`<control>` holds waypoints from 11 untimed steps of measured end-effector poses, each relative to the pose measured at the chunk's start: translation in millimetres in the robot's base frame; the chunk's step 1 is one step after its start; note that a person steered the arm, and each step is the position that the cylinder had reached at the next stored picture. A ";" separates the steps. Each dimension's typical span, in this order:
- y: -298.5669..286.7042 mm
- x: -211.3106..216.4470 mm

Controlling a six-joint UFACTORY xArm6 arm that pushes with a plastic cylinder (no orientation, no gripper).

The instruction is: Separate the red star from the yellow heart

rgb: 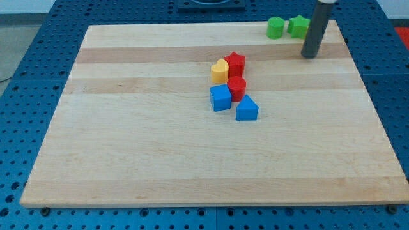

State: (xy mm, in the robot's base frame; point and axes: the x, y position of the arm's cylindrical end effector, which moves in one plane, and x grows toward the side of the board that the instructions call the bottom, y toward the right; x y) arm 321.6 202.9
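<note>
The red star [236, 63] sits near the middle of the wooden board [140, 147], touching the yellow heart [220, 70] on its left. My tip [309, 55] is at the view's upper right, well to the right of the red star and slightly above it, touching no block. The dark rod rises from the tip to the view's top edge.
A red cylinder [237, 88] sits just below the star. A blue cube [220, 98] and a blue triangular block [246, 108] lie below that. A green cylinder [275, 27] and a green star-like block [298, 25] sit at the board's top edge, left of the rod.
</note>
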 end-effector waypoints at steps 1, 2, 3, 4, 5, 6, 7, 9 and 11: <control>-62.0 -11.4; -143.2 -40.6; -215.1 -44.2; -257.7 4.3; -245.8 46.8; -187.3 50.0; -129.0 33.8; -80.3 0.3; -104.0 4.1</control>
